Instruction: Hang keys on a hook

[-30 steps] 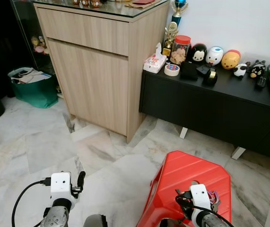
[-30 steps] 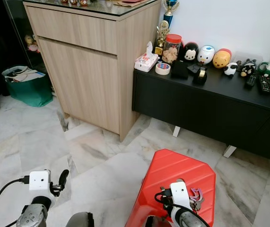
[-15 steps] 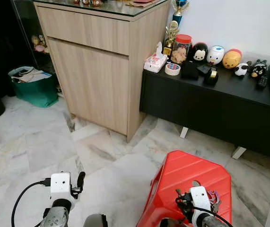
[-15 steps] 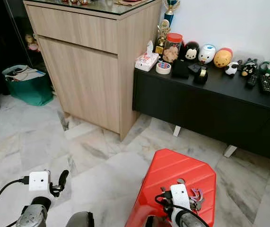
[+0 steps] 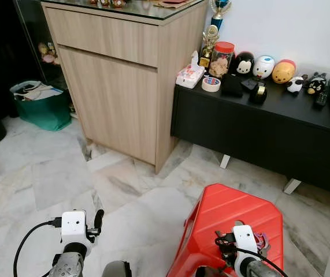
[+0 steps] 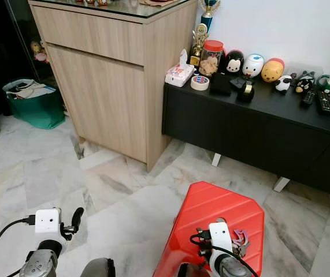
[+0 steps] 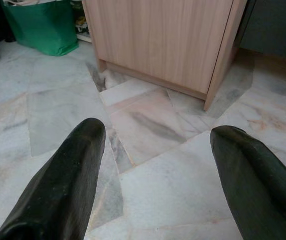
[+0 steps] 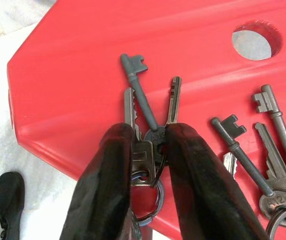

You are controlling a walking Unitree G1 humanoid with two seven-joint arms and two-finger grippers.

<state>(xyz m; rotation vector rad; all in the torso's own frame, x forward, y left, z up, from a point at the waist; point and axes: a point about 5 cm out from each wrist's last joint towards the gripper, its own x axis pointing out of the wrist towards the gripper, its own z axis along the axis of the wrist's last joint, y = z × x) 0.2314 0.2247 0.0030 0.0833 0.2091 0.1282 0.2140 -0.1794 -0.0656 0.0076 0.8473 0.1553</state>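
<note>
On top of the red stool point(image 8: 82, 75), the right gripper point(image 8: 148, 150) had its jaws closed on a bunch of keys point(image 8: 148, 125), pinching the key heads where they met the ring while three blades fanned out beyond the fingertips against the red plastic. A second bunch of keys point(image 8: 268, 150) lay flat on the stool just beside the held one, near the round hole point(image 8: 253, 42) in the seat. From the head camera the right gripper sat low over the near part of the stool, with the second bunch just beside it on the robot's right.

The left gripper point(image 7: 153, 145) hung over the marble floor point(image 7: 153, 175) well apart from the stool, its jaws spread wide and holding nothing. Ahead stood a tall wooden cabinet point(image 5: 118, 86), with a green bag point(image 5: 40, 109) to its left and a low black counter point(image 5: 269, 127) to its right carrying a jar point(image 5: 221, 57), a roll of tape point(image 5: 210, 85), a tissue pack point(image 5: 189, 75) and several small figurines.
</note>
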